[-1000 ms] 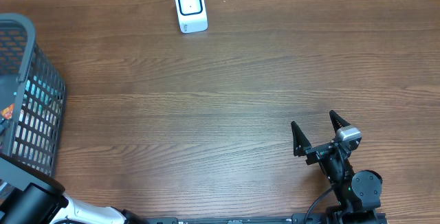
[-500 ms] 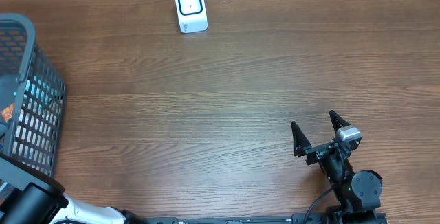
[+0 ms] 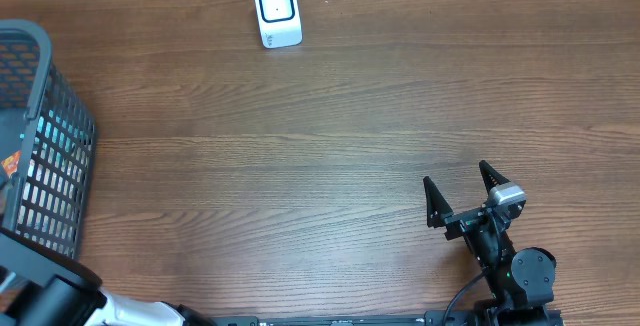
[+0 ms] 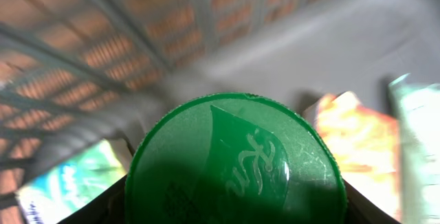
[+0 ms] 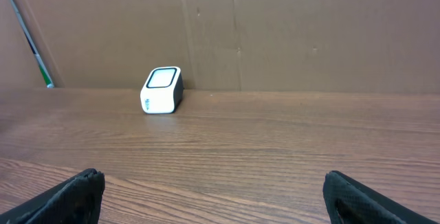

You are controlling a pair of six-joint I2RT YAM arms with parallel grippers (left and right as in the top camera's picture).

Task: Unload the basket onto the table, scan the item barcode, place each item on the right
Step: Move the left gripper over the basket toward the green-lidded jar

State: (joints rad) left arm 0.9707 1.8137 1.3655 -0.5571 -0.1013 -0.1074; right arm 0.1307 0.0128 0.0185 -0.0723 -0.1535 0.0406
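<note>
Inside the grey mesh basket [image 3: 45, 116], the left jaws clasp a round green lid [image 4: 234, 162], one dark finger pressed to each side of it. The lid, embossed with a leaf mark, fills the space between them in the left wrist view. What lies under the lid is hidden. Blurred packets crowd around it: an orange one [image 4: 350, 141] to the right of the jaws, a pale green one [image 4: 419, 135] beyond that, and a green-and-white one [image 4: 69, 183] to their left. The basket's wall [image 4: 89, 52] rises ahead of the jaws. From overhead, the left arm [image 3: 50, 301] shows, reaching in at the basket's near corner.

The right arm [image 3: 500, 246] rests low over the wooden surface [image 3: 320, 136], its jaws spread wide and holding nothing. The white barcode scanner [image 3: 277, 12] stands well ahead of those jaws and to their left, against the cardboard backdrop [image 5: 275, 31], its window tilted upward.
</note>
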